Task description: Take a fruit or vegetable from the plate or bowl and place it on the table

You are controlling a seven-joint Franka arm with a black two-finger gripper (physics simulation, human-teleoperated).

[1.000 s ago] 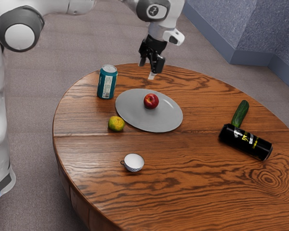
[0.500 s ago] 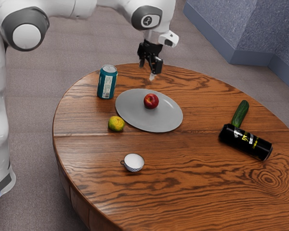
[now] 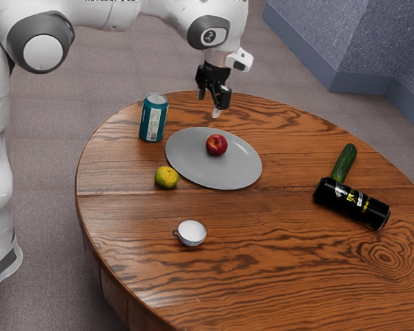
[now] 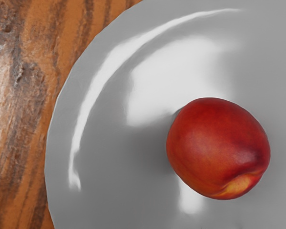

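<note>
My gripper [image 3: 209, 104] is open in the exterior view, its two fingers apart with nothing between them. It hangs in the air, higher in that view than the red peach or nectarine [image 3: 217, 145], and does not touch it. The fruit rests on the grey oval plate [image 3: 186, 169], near its middle. From the wrist view, the red fruit [image 4: 218, 149] is seen from above on the grey plate [image 4: 105, 143], with a yellow-orange patch on its skin. Bare wood of the table [image 4: 19, 119] shows beyond the rim.
A teal can [image 3: 153, 118] stands beside the plate, and a yellow-green citrus fruit [image 3: 167, 177] lies near its rim. A small white cup [image 3: 192, 232] is on the wooden table [image 3: 262, 276]. Toward the exterior view's right lie a black can [image 3: 350, 203] and a cucumber [image 3: 344, 163].
My hand has shifted slightly toward the exterior view's left and its tilt has changed a little. The fruit and the plate have stayed where they were.
</note>
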